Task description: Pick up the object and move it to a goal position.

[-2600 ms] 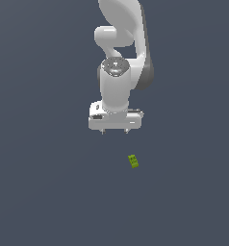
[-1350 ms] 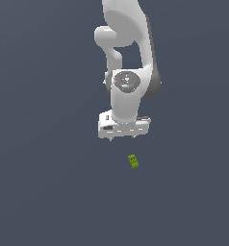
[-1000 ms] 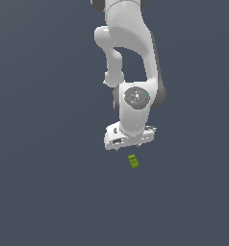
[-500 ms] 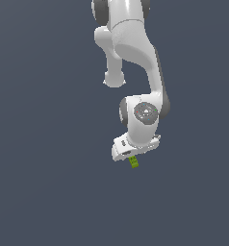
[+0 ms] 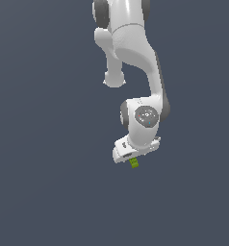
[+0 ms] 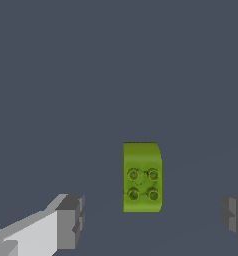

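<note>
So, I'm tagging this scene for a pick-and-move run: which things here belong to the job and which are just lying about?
Belongs to the job:
- lime-green block, lying between the open fingers, untouched
- gripper, above the block

Just lying about:
- nothing else shows, only the plain grey floor

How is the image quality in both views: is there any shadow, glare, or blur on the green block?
Exterior view: flat, even light with no glare or cast shadow; the green block is tiny, soft-edged, partly hidden under the gripper. Wrist view: block sharp, its four round studs clear, one side edge slightly darker; the open fingers are cut off by the frame.
</note>
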`<action>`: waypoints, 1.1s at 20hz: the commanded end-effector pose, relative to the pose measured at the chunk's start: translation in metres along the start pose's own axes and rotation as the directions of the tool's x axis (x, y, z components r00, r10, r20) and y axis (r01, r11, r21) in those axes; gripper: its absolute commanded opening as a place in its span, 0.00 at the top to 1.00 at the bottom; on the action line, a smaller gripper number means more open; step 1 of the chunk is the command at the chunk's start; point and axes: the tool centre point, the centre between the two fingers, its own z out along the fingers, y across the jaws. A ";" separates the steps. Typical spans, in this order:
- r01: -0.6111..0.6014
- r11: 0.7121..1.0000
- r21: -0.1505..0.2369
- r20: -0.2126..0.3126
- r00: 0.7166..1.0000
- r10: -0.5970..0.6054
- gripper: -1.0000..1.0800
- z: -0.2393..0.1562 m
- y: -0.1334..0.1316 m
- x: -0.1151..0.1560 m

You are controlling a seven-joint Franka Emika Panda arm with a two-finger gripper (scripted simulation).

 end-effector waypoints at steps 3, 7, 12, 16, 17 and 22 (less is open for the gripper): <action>0.001 1.000 0.000 0.001 1.000 -0.001 0.04 0.019 0.000 -0.001; 0.002 1.000 0.000 0.000 1.000 -0.002 0.04 0.039 0.000 -0.001; 0.003 1.000 0.000 0.000 1.000 -0.003 0.04 0.046 0.000 0.000; 0.003 1.000 0.000 0.000 1.000 -0.003 1.00 0.046 0.000 0.001; 0.003 1.000 0.000 0.000 1.000 -0.003 1.00 0.046 0.000 0.001; 0.003 1.000 0.000 0.000 1.000 -0.003 1.00 0.046 0.000 0.001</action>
